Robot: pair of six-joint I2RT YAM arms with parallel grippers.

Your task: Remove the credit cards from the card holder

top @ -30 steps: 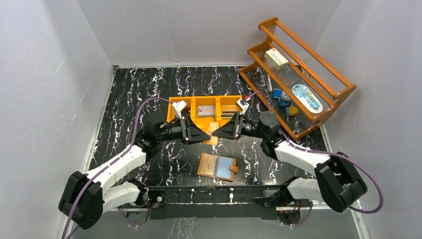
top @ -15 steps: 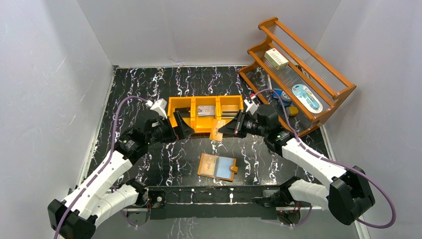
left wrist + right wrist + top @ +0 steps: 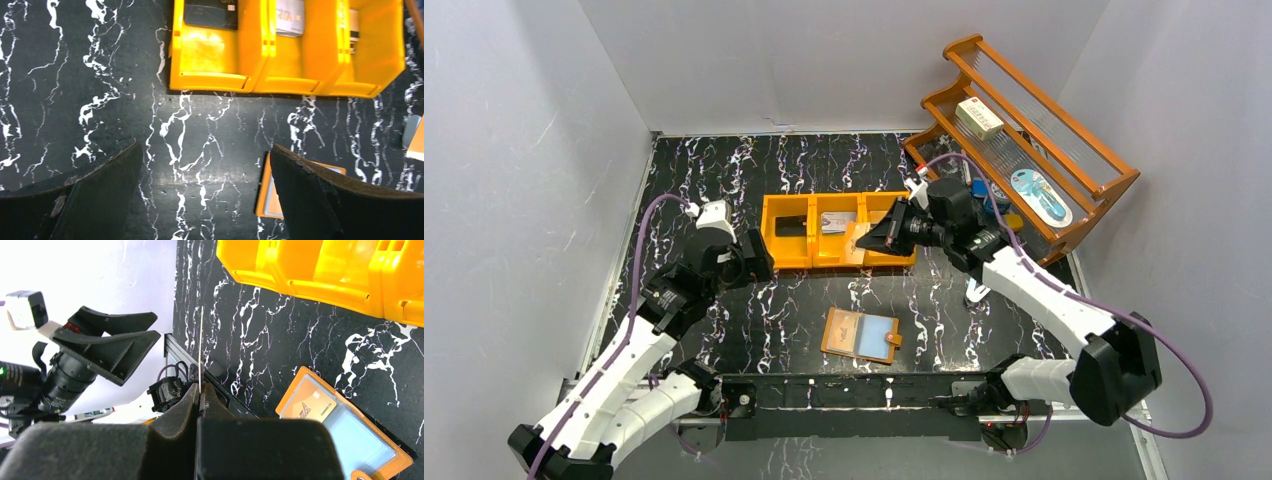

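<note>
The tan card holder (image 3: 861, 335) lies open on the black marble table, with a tan card (image 3: 312, 407) showing in one pale-blue sleeve. My right gripper (image 3: 871, 240) is shut on a thin tan card (image 3: 856, 243), held on edge over the front wall of the orange bin (image 3: 839, 258). The right wrist view shows that card edge-on (image 3: 201, 350) between the shut jaws (image 3: 200, 395). My left gripper (image 3: 759, 265) is open and empty, left of the bin. Its right finger (image 3: 325, 200) hides part of the card holder (image 3: 265, 195).
The three-compartment bin (image 3: 220, 75) holds a black card (image 3: 210, 12), a silver card (image 3: 290, 15) and a striped card (image 3: 886, 218). A wooden rack (image 3: 1024, 150) with a white box (image 3: 979, 118) and small items stands at the back right. White walls enclose the table.
My left arm has pulled back to the left, away from the right gripper and the bin. My right gripper has carried the tan card up to the bin's front.
</note>
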